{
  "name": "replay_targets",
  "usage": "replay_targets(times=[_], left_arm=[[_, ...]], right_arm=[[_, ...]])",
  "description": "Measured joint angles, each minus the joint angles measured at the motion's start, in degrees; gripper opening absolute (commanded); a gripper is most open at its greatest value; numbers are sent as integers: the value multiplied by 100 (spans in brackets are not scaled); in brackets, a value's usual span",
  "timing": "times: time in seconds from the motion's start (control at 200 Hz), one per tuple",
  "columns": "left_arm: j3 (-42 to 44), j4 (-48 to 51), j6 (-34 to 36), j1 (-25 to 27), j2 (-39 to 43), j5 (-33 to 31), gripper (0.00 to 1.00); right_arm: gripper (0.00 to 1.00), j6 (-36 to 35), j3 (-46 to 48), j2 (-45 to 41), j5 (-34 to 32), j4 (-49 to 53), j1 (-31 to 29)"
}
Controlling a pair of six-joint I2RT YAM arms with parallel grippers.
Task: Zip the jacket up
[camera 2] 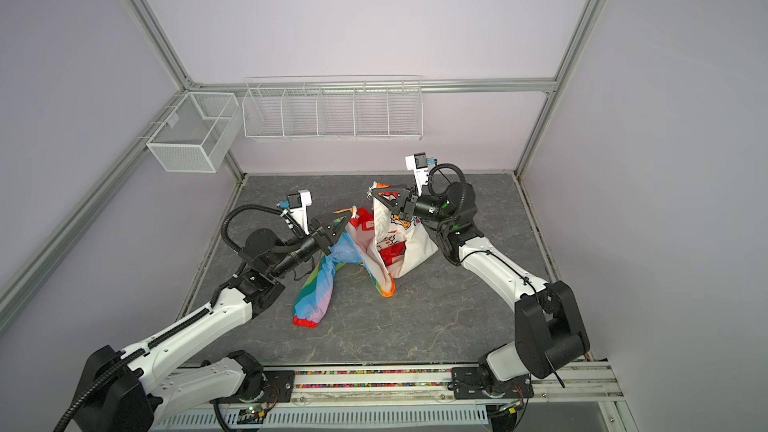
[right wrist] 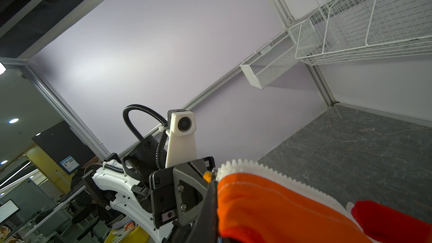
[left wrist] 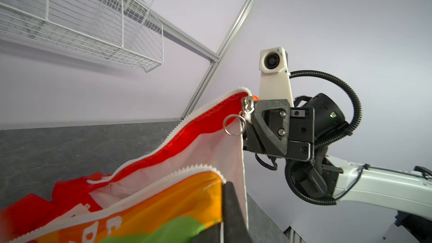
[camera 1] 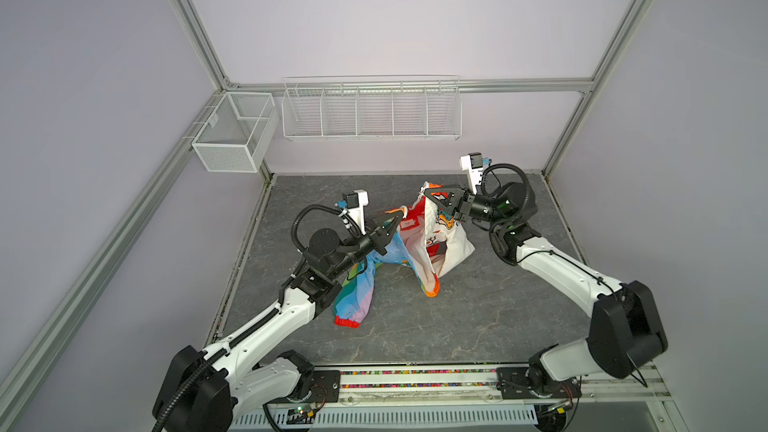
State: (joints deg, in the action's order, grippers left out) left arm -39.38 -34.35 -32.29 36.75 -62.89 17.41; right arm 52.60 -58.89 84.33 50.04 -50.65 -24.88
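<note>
Rainbow-striped with a red hood and white lining, the small child's jacket [camera 1: 453, 243] hangs unzipped between our two arms over the grey marbled tabletop [camera 1: 478, 326], with its red-cuffed sleeve [camera 1: 353, 297] trailing down onto that surface. Our left gripper [camera 1: 397, 221] is clamped tight on the orange front edge beside one row of white zipper teeth [left wrist: 201, 167]. Our right gripper [camera 1: 427, 193], held higher, is pinched closed on the other front corner, just beside the metal zipper slider [left wrist: 248, 106] with its ring.
</note>
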Motion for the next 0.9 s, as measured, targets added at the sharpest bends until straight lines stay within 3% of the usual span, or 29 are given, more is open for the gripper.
replay_targets(times=[0.25, 0.475, 0.9], left_arm=[[-260, -619, 199, 0, -393, -520, 0], [-695, -1224, 192, 0, -946, -354, 0], [-748, -2118, 44, 4, -1388, -199, 0]], right_arm=[[6, 216, 74, -11, 267, -308, 0], [6, 352, 74, -11, 407, -496, 0], [6, 715, 72, 345, 402, -1027, -24]])
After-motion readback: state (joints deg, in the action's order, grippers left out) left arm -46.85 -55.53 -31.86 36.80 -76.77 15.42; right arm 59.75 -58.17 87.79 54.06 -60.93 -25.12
